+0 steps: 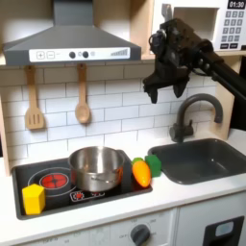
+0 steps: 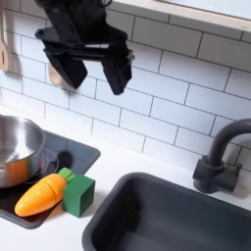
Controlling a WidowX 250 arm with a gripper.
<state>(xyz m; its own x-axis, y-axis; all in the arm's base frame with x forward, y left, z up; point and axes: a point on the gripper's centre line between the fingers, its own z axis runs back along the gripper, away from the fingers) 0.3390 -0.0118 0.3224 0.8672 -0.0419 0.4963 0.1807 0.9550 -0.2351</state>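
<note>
Toy carrot (image 2: 43,194), orange with a green leafy top (image 2: 78,192), lies on its side on the stove's (image 1: 58,192) right edge, just right of the steel pot (image 1: 94,168). Above the carrot the gripper (image 2: 87,71) hangs in the air, jaws open and empty. The first exterior view adds a yellow block (image 1: 34,199) left of the pot; the second exterior view shows the faucet (image 2: 221,157) close up.

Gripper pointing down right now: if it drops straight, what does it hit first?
Probably the bare countertop between the carrot and the sink. The gripper hangs open, high above; depth is unclear, so the sink rim is possible.
</note>
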